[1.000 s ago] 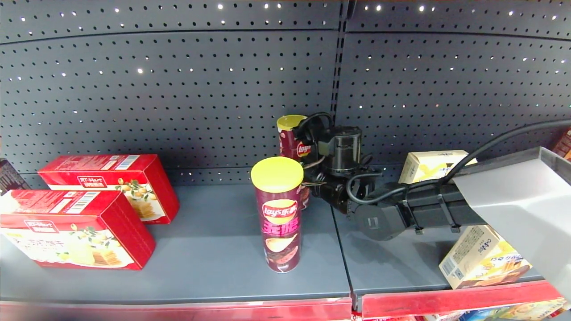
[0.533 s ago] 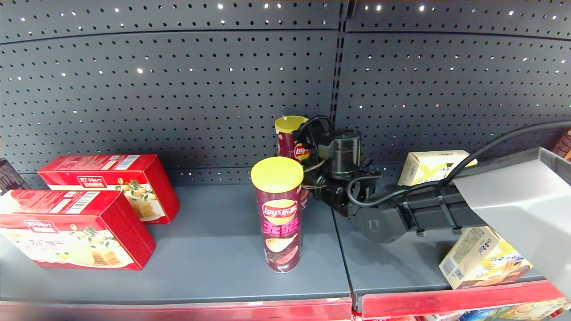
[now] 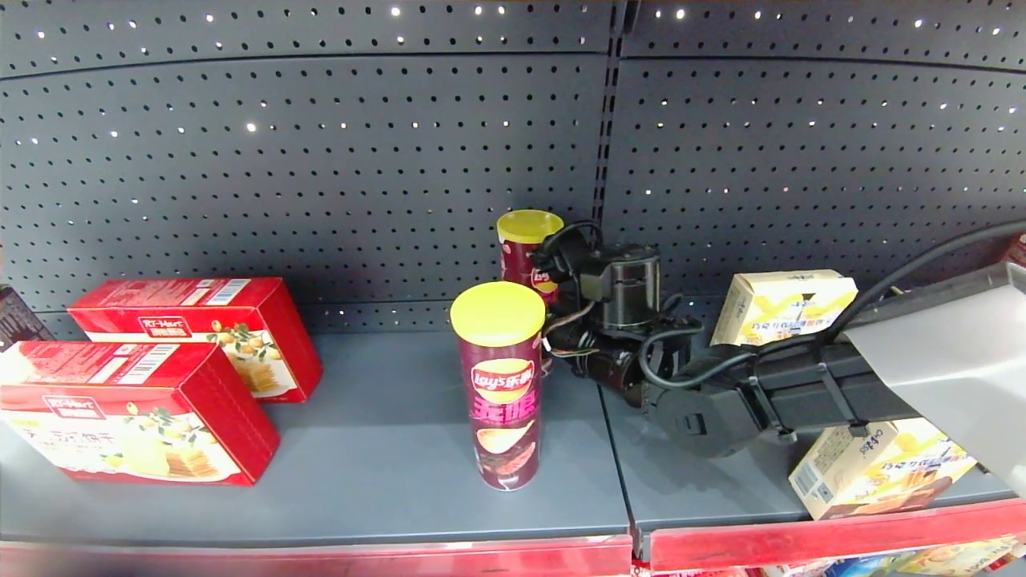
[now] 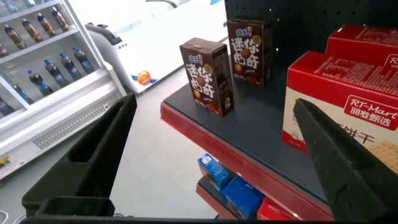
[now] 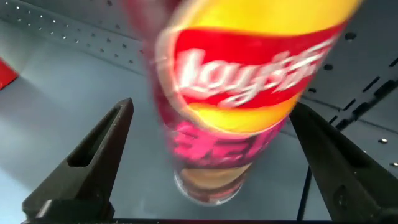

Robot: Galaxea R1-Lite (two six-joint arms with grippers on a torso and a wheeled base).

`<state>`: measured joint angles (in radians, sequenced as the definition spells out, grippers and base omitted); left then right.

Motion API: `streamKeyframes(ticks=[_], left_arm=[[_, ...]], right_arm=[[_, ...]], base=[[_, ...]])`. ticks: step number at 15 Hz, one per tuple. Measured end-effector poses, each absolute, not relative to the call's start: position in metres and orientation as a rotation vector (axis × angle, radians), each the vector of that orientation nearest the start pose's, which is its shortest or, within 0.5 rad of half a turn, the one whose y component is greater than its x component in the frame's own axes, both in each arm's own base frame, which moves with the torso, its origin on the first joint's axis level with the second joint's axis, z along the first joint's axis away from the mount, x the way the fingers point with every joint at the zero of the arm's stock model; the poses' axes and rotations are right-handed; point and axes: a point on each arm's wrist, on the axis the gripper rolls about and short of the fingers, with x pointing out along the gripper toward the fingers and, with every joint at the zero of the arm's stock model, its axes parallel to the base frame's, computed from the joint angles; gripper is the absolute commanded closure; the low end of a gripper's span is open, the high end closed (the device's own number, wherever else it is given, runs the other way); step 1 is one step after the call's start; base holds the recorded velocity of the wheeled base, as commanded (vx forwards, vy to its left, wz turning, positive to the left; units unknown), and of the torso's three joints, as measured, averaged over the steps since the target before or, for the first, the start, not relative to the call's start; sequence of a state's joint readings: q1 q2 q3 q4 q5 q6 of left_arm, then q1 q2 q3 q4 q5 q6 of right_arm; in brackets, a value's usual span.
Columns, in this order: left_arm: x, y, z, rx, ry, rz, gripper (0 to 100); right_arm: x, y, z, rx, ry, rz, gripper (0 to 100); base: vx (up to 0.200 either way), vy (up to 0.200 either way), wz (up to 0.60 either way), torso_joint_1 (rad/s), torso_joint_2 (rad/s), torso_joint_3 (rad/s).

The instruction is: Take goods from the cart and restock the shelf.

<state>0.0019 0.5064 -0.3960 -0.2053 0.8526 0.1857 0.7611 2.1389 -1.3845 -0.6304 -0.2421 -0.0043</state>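
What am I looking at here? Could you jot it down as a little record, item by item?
Place: grey shelf with pegboard back
Right gripper: open, fingers either side of rear chip can
Rear chip can: upright, near the back
Front chip can: upright, near shelf edge
Left gripper: open, empty
Other goods: red boxes left, yellow boxes right

**Rear can half hidden, blurred**

Front can (image 3: 498, 377) and arm (image 3: 769, 393) cover much of the rear can (image 3: 523, 240). Seen from the right wrist, the rear can (image 5: 242, 112) is blurred, its lid cut off at 12 o'clock.
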Motion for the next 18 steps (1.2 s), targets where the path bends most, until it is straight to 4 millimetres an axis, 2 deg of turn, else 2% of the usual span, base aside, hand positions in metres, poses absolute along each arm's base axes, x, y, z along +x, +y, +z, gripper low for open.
streamKeyframes(ticks=[5, 11, 18], left_arm=[[0.014, 0.017, 0.21, 0.134, -0.01, 0.86, 0], [0.015, 0.017, 0.207, 0.139, 0.002, 0.859, 0], [0.016, 0.017, 0.201, 0.149, 0.023, 0.858, 0]], right_arm=[[0.315, 0.293, 0.178, -0.059, 0.123, 0.52, 0], [0.298, 0.273, 0.184, -0.051, 0.148, 0.511, 0], [0.265, 0.24, 0.189, -0.064, 0.183, 0.51, 0]], base=[[0.0, 0.0, 0.0, 0.0, 0.0, 0.0], [0.0, 0.0, 0.0, 0.0, 0.0, 0.0], [0.0, 0.0, 0.0, 0.0, 0.0, 0.0]])
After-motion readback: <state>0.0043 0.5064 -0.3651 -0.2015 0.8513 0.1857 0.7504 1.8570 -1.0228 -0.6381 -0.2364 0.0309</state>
